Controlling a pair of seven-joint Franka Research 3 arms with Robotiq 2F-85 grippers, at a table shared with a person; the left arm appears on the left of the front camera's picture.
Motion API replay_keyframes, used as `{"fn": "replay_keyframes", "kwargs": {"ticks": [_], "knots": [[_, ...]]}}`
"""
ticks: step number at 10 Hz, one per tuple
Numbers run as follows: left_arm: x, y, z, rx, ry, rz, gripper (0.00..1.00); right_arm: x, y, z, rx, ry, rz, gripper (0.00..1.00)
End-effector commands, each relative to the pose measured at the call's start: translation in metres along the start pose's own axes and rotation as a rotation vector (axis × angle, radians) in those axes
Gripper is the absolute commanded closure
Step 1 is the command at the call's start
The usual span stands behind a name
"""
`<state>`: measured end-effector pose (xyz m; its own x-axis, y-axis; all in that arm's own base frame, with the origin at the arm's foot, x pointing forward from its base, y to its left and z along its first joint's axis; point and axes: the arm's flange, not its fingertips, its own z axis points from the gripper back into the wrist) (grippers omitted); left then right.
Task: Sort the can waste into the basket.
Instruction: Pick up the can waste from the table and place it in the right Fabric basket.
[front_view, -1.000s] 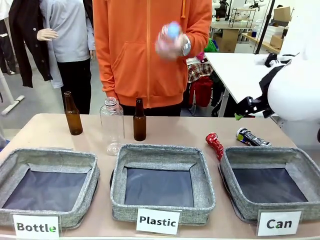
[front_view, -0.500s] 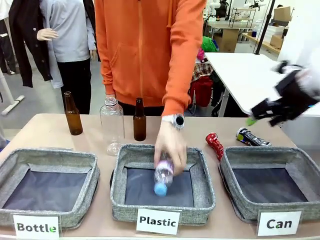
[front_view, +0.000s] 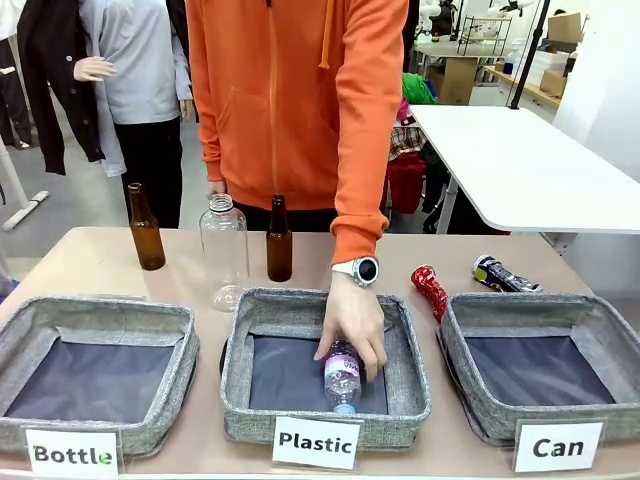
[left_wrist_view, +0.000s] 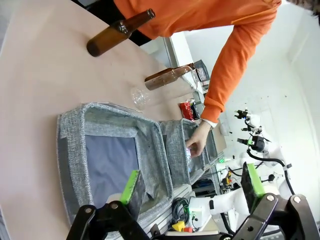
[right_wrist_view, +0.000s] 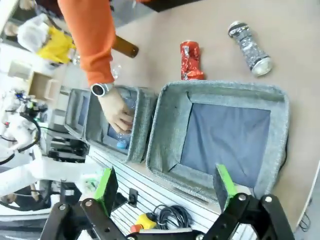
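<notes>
Well, my right gripper (right_wrist_view: 166, 184) hung with its green-padded jaws spread wide and nothing between them, over the near edge of the tan desk (right_wrist_view: 300, 30). Just ahead of it sat the grey woven-fabric rectangular basket (right_wrist_view: 170, 117) with the white "Can" label, its dark base bare. Beyond the basket's far rim, toward the desk's far right corner, lay the can waste. The shiny red crushed drink can (right_wrist_view: 190, 60) was just beside the rim's far left corner, and the silver and black crushed can (right_wrist_view: 250, 47) lay a little farther back, apart from it. My left gripper (left_wrist_view: 192, 185) was likewise open and empty, near the desk's left end. The person's hand (front_view: 352, 325) rested on a clear plastic bottle (front_view: 342, 375) in the middle basket (front_view: 290, 300). I judged the cans light, thin-walled, slick and easily dented, with sharp creases. A grip across the flattened middle of each, jaws square to its long axis, seemed safest.
</notes>
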<state>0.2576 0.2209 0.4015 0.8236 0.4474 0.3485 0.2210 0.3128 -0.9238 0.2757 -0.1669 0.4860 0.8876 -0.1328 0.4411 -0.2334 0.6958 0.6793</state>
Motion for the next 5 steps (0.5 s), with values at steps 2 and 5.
{"fn": "replay_keyframes", "kwargs": {"ticks": [2,5], "knots": [[0.001,0.000,0.000,-0.023,-0.016,-0.022,0.00,0.000,-0.004,-0.029,0.015,-0.028,0.025,0.00],[0.001,0.000,0.000,-0.023,-0.016,-0.022,0.00,0.036,0.059,-0.100,-0.206,0.012,0.133,0.00]]}}
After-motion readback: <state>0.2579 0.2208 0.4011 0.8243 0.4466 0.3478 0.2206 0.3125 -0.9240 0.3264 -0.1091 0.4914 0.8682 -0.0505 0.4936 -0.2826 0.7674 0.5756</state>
